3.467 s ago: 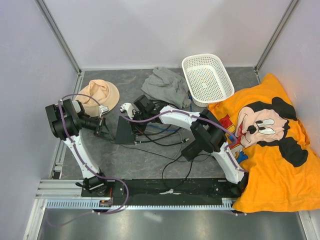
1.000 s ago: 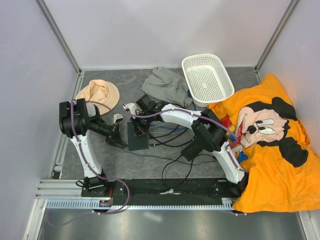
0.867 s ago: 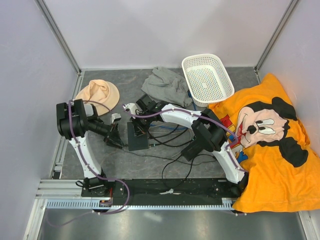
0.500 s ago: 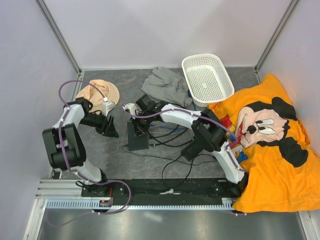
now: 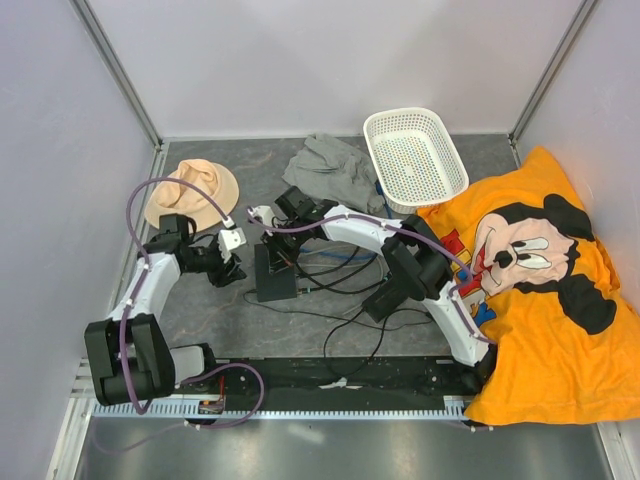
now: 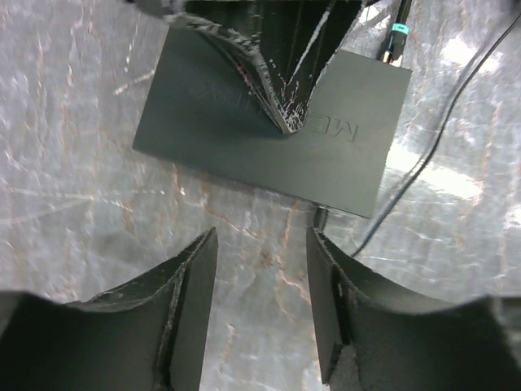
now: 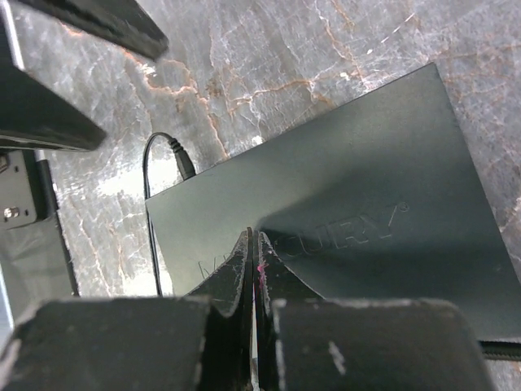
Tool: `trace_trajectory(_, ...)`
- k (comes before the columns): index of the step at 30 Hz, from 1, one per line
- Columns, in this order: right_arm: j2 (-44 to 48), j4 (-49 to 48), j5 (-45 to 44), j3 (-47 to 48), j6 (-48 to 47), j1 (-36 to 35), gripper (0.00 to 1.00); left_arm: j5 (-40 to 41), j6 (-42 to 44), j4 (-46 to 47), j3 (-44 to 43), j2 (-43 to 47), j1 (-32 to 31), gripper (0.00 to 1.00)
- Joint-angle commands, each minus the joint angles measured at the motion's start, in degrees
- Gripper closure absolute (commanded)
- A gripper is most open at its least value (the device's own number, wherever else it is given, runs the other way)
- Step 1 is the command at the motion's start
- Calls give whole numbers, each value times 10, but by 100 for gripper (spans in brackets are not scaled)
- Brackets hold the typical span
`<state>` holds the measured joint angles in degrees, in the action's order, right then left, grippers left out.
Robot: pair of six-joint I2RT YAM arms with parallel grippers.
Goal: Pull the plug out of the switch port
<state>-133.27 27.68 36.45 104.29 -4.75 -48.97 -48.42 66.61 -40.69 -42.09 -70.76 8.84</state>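
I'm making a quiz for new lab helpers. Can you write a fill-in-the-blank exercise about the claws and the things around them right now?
1. The right claw is ___, its tips against the top of the black box.
2. The left claw is ___ and holds nothing.
3. In the overhead view, the hat lies to the ___ of the black box.
4. The basket is ___ in colour.

Missing words: shut; open; left; white.

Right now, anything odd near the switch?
Nothing spilled or broken. Loose black cables lie tangled right of the flat black rectangular box. The right gripper is shut, tips on the box's lid; the left gripper hangs open left of it, empty. A thin cord's plug sits at the box edge; seated or not, I cannot tell.
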Motion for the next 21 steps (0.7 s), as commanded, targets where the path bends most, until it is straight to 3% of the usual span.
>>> trace_trajectory(1, -88, 166, -27, -44, -27, -3, 100, -9, 82, 39, 35, 20, -24, 48)
trace_trajectory(9, -107, 173, 11, -38, -21, 6, 100, 19, 86, 90, 100, 47, -55, 50)
trace_trajectory(21, -119, 177, 12, -22, -21, 7, 100, 54, 93, 106, 97, 2, -72, 55)
